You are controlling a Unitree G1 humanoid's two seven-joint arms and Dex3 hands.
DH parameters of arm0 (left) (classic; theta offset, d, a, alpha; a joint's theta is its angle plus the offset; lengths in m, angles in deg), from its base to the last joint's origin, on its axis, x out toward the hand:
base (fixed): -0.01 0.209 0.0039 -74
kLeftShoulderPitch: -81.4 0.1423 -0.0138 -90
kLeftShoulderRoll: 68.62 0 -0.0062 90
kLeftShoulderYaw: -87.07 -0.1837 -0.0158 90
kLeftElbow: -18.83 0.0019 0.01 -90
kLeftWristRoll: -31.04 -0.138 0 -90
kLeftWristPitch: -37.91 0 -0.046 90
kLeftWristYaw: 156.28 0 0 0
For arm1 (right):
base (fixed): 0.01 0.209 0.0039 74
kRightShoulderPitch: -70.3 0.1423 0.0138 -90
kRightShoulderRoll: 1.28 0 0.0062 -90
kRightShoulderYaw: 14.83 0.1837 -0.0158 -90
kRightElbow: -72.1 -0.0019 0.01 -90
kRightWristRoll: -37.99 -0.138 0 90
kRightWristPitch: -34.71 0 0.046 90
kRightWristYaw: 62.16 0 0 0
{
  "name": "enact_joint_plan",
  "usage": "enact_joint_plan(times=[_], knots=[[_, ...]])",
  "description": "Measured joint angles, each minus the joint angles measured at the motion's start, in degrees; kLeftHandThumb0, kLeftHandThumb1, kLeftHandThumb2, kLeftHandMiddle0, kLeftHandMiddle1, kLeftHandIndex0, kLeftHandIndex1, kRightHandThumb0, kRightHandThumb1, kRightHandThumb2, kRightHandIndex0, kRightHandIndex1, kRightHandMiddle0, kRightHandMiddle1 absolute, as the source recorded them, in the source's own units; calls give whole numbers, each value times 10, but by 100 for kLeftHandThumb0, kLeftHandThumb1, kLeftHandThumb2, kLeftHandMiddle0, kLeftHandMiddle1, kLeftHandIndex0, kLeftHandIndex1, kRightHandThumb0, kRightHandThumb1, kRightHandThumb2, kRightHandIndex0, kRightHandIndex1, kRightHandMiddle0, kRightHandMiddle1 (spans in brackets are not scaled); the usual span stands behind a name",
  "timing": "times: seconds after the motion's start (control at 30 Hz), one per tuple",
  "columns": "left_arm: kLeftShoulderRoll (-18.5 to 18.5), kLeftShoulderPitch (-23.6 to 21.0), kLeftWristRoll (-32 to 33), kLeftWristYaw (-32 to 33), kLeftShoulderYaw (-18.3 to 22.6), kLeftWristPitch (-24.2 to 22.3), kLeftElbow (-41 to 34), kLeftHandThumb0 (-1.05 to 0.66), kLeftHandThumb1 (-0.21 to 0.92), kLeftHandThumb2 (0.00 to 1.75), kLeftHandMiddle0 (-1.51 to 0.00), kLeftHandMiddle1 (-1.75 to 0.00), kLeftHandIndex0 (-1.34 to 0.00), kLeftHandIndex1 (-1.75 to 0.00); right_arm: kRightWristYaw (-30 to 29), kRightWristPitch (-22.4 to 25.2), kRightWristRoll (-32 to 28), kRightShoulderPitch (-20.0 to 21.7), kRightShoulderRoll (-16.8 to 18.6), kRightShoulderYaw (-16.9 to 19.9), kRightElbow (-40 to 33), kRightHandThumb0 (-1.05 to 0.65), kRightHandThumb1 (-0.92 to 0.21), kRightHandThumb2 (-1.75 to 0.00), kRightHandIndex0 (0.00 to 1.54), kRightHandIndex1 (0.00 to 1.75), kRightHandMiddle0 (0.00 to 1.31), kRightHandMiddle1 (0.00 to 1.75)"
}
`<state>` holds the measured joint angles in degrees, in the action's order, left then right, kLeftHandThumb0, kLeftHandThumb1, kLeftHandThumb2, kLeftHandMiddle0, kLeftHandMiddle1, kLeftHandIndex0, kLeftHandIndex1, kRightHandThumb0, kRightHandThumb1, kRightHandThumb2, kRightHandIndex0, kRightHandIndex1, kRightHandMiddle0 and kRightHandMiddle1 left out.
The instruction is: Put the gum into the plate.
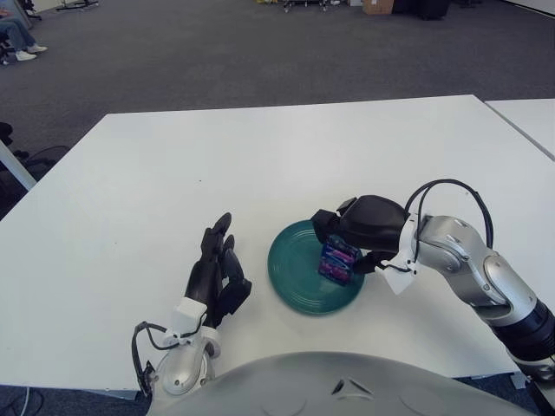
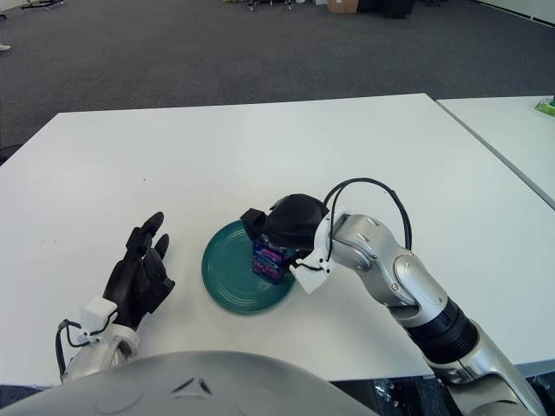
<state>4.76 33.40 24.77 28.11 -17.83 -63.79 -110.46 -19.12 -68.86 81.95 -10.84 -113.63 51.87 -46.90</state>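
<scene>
Both eyes sit high on the robot's head, side by side, looking down toward 12 o'clock. They share the near white table (image 1: 260, 156) and floor beyond.
</scene>
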Motion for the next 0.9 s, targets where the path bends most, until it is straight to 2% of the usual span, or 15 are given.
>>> enact_joint_plan(times=[0.07, 0.27, 0.4, 0.63, 0.9], knots=[[-1, -3, 1, 2, 1, 11, 23, -97, 92, 108, -17, 0, 0, -25, -7, -4, 6, -4, 0, 0, 5, -97, -92, -88, 11, 6, 0, 31], [-7, -2, 5, 4, 4, 12, 42, -98, 92, 108, -16, 0, 0, -21, -16, -9, 10, -10, 8, 0, 19, -104, -92, -89, 2, 1, 0, 7], [-14, -8, 17, 4, 10, 23, 54, -97, 92, 107, -18, -1, 0, -24, -18, -11, 10, -10, 13, 0, 21, -104, -92, -90, 0, 0, 0, 2], [-23, -34, 42, 3, 28, 83, 114, -97, 92, 106, -23, -3, 0, -38, -18, -11, 8, -10, 21, 0, 28, -105, -92, -92, 0, 0, 0, 0], [-28, -40, 54, 3, 43, 138, 146, -97, 92, 102, -31, -4, 0, -56, -28, -10, 7, -12, 33, 0, 34, -105, -92, -92, 0, 0, 0, 0]])
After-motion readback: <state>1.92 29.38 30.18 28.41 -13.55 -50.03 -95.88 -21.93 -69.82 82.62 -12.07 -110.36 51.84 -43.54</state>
